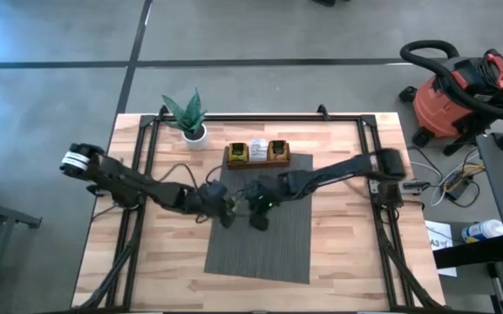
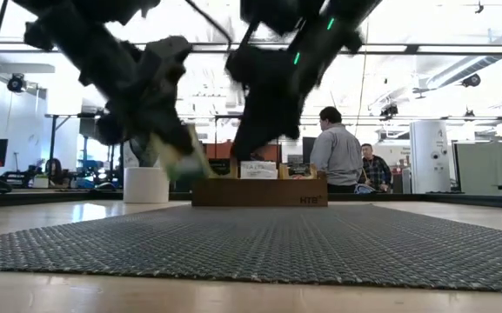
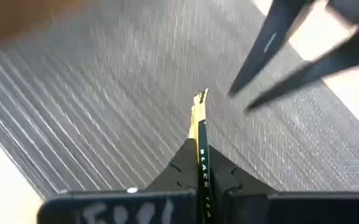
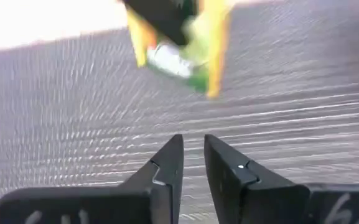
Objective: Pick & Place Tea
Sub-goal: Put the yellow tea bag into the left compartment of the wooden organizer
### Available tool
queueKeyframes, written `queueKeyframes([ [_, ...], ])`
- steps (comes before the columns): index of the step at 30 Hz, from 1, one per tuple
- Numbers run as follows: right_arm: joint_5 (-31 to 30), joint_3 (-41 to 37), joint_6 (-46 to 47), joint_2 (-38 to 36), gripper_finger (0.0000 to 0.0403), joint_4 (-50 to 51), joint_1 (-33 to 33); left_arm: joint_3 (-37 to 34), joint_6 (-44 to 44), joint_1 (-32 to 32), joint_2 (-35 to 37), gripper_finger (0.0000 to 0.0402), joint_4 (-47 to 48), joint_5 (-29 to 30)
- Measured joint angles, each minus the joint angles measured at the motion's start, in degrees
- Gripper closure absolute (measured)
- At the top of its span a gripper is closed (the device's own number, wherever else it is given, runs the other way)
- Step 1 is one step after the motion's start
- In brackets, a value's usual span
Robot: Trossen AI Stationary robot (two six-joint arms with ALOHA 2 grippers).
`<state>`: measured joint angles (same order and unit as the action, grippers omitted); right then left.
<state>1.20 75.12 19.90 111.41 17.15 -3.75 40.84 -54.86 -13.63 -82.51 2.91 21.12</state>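
One tea sachet [image 3: 199,124], yellow and green, stands edge-on between the fingers of my left gripper [image 3: 199,155], which is shut on it above the grey mat [image 1: 264,235]. The low view shows the sachet [image 2: 184,163] blurred and clear of the mat. My right gripper [image 4: 193,146] hovers close beside it over the mat's middle, its fingers a narrow gap apart with nothing between them. In its view the sachet [image 4: 198,59] hangs ahead, under the left gripper's dark finger [image 4: 160,15]. The brown wooden tray [image 1: 257,155] holds more sachets at the mat's far edge. My left gripper pinches the sachet's flat faces between its two fingers. The sachet's free edge [image 3: 200,98] sticks out past the fingertips. The fingers slant down from the table's left side. The sachet is lifted clear of the mat.
A potted plant [image 1: 190,118] in a white pot [image 2: 146,184] stands left of the tray at the table's far side. Black frame rails [image 1: 142,166] run along the table's left and right sides. People sit in the room beyond the table [image 2: 336,156].
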Motion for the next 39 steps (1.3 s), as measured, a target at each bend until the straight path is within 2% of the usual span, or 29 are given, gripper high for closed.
queueKeyframes([
  [3, -4.3, -2.8, -0.7, -7.8, 0.0346, 0.5, 0.9, 0.0, 10.5, 3.7, 4.4, 0.04, 0.9, -0.5],
  [7, -4.7, -8.3, -0.1, -16.4, 0.0358, 1.2, 3.3, 1.3, 32.9, 12.3, 7.7, 0.0401, 1.4, -5.6],
  [11, -6.0, -14.1, 1.8, -22.6, 0.0368, 0.9, 5.3, 4.9, 51.3, 22.9, 6.3, 0.0401, 1.9, -15.7],
  [14, -6.0, -17.5, 4.1, -24.6, 0.0371, 1.0, 5.6, 8.2, 59.7, 29.4, 2.4, 0.0401, 4.4, -21.4],
  [19, -6.4, -19.3, 5.9, -25.6, 0.0371, 0.5, 4.9, 15.0, 67.8, 34.6, -5.8, 0.0401, 9.6, -25.6],
  [26, -9.8, -18.0, 5.7, -25.6, 0.0371, 0.7, 4.8, 22.3, 80.2, 34.8, -13.0, 0.0401, 17.0, -23.8],
  [32, -10.5, -17.0, 5.4, -25.6, 0.0371, 0.8, 4.8, 24.5, 82.5, 35.2, -13.0, 0.0401, 19.1, -22.9],
  [39, -11.7, -17.3, 5.6, -25.6, 0.0371, 1.1, 4.8, 24.1, 77.9, 35.4, -13.0, 0.0401, 24.6, -24.1],
])
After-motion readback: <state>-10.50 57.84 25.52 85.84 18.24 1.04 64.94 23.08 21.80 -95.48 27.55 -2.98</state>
